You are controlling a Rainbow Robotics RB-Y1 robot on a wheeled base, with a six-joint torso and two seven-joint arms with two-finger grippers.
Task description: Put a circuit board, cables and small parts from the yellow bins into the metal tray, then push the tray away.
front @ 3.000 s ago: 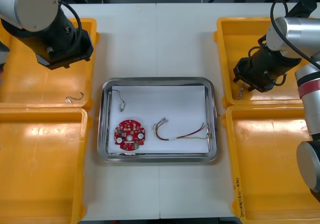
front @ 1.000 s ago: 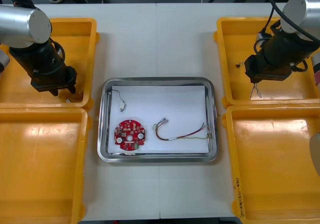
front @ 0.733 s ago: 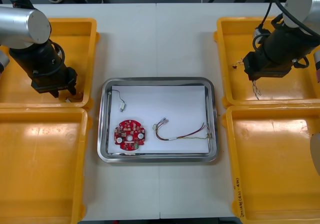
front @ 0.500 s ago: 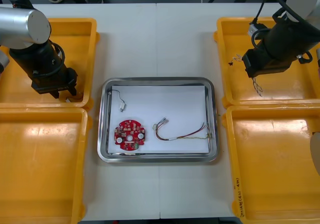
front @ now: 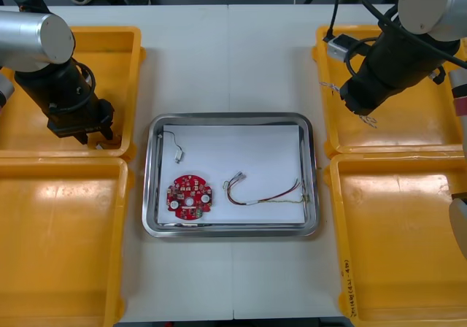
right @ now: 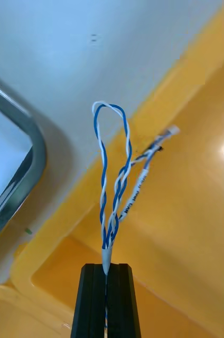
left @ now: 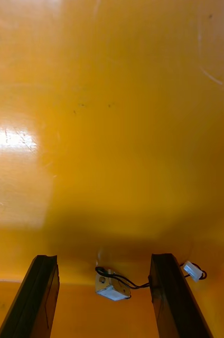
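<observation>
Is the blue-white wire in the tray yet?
Out: the right gripper, shut on the twisted blue and white cable, holds it over a right yellow bin, beside the metal tray. Left gripper: open in a left bin.

I can't read anything for sure: fine print runs along the twisted blue and white cable, and a handwritten scrawl marks the near right yellow bin, both illegible.

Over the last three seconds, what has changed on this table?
The right pincer, shut on the twisted blue and white cable, has lifted it above the far right yellow bin, edging toward the metal tray. The left pincer has dropped into the far left yellow bin and stands open astride a black cable. The tray's circuit board and red and yellow cable stayed put.
</observation>
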